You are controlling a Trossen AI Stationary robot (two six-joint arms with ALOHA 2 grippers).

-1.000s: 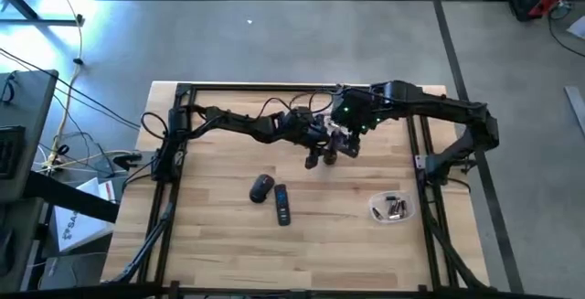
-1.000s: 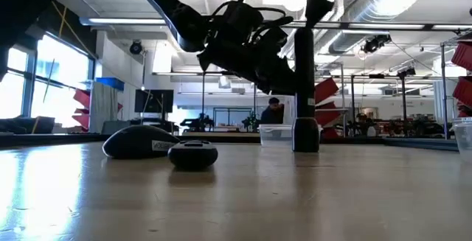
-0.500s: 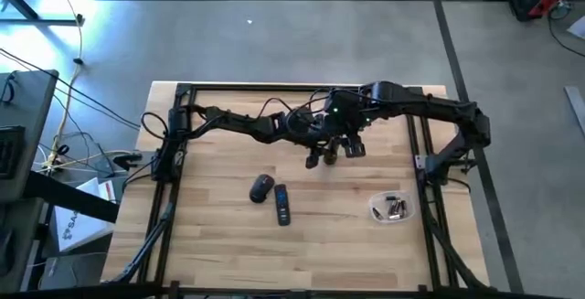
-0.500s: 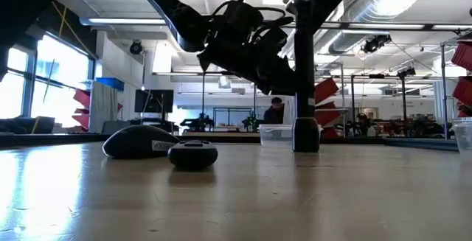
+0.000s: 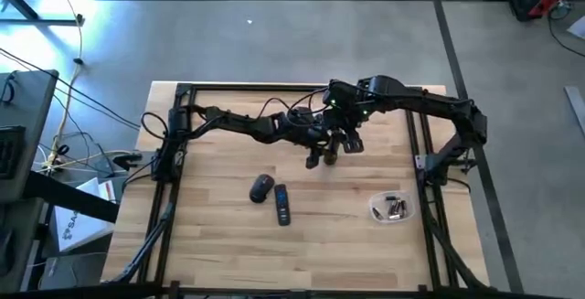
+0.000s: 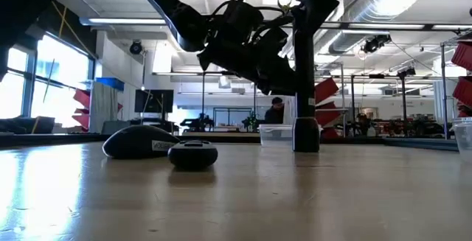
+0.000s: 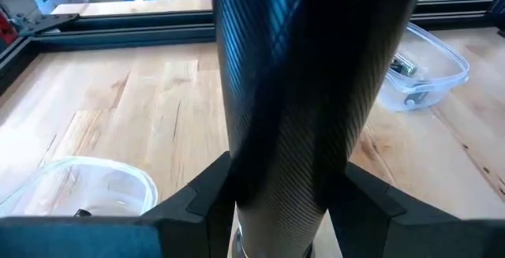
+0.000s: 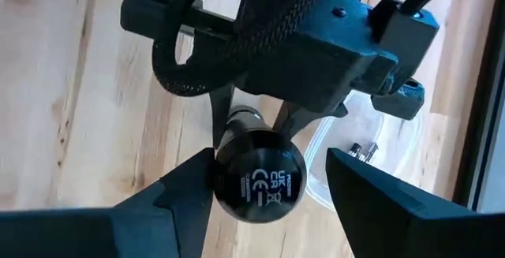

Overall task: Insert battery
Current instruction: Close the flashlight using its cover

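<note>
Above mid-table, the left gripper (image 5: 322, 155) clamps an upright flashlight (image 6: 304, 86); right gripper (image 5: 352, 144) jaws straddle it, contact unclear.

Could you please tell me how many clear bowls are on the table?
2: one bowl holds batteries near the table's right edge; the other bowl sits nearer mid-table, hidden in the high view.
</note>
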